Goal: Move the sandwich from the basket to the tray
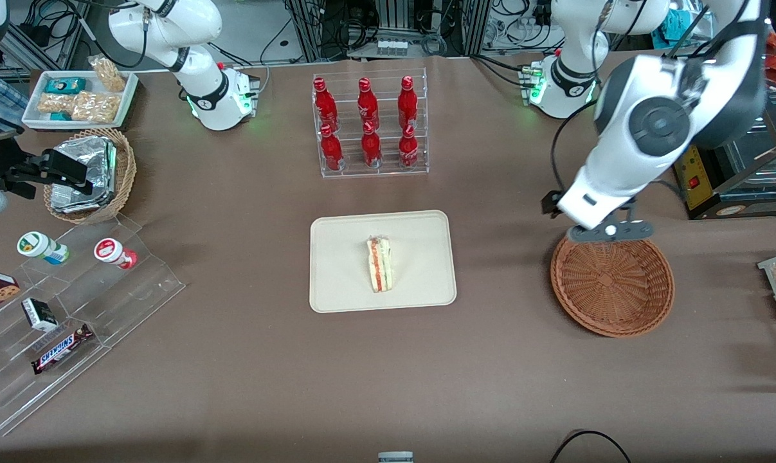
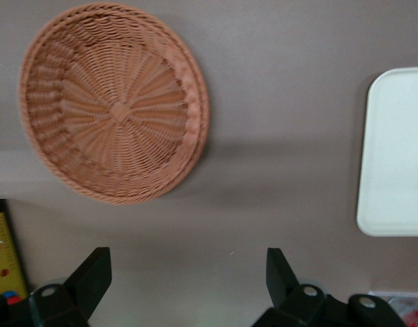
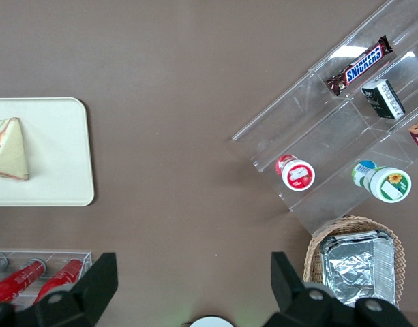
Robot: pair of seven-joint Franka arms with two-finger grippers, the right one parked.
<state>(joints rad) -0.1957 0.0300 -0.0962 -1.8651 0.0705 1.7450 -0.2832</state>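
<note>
Table (image 1: 233, 386) brown | sandwich (image 1: 380, 264) on tray (image 1: 336, 283) | tool (image 2: 188, 279) spread, above basket (image 1: 613, 286) rim

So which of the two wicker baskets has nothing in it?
The wide reddish-brown basket under the open gripper; the smaller tan basket holds foil packets.

- The sandwich (image 1: 380, 264) lies on the tray (image 1: 336, 283), near its middle.
- The basket (image 1: 612, 286) sits on the table (image 1: 246, 360), well apart from the tray, toward the working arm's end.
- The bottle rack (image 1: 370, 123) stands farther from the front camera than the tray.
- The gripper (image 2: 188, 286) hangs above the table just beside the basket, fingers (image 2: 93, 276) spread wide.
</note>
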